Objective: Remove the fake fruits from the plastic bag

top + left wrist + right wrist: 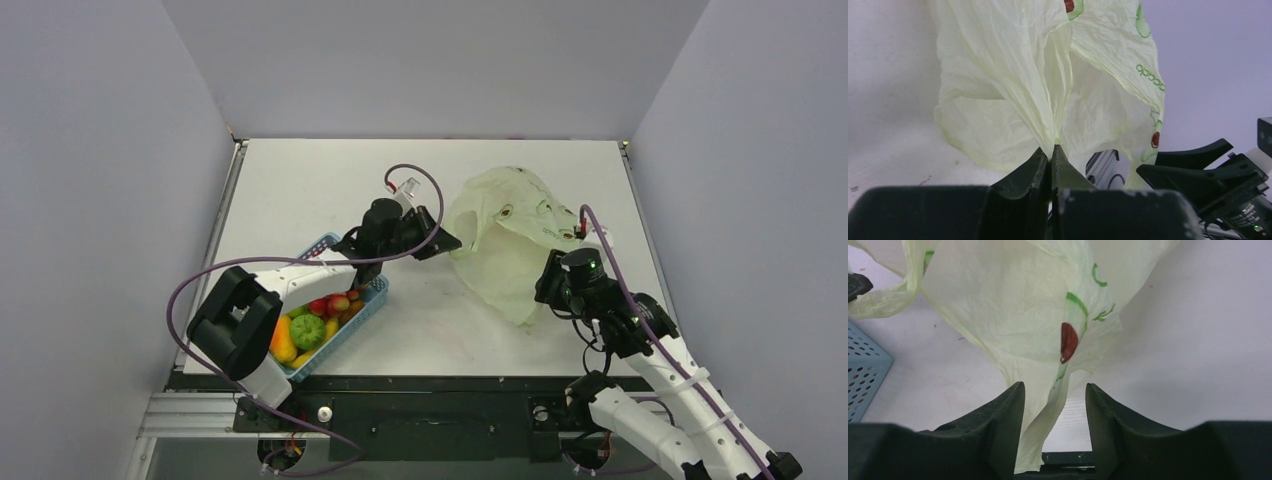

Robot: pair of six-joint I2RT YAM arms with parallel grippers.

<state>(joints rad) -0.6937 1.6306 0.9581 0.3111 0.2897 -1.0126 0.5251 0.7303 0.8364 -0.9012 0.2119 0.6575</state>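
One plastic bag (510, 250), one pinch.
Left gripper (1051, 152) clamps its left fold; right gripper (1054, 397) gapes, seemingly astride the near tail.

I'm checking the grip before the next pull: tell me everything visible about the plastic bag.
The plastic bag is thin, crinkled, translucent pale yellow-green film with avocado prints and green lettering, bunched up on the table's right half. The left tool pinches a fold shut; a loose strip hangs inside the open right tool.

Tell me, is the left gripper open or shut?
Shut: the left gripper pinches a fold of the plastic bag, fingertips meeting in its wrist view.
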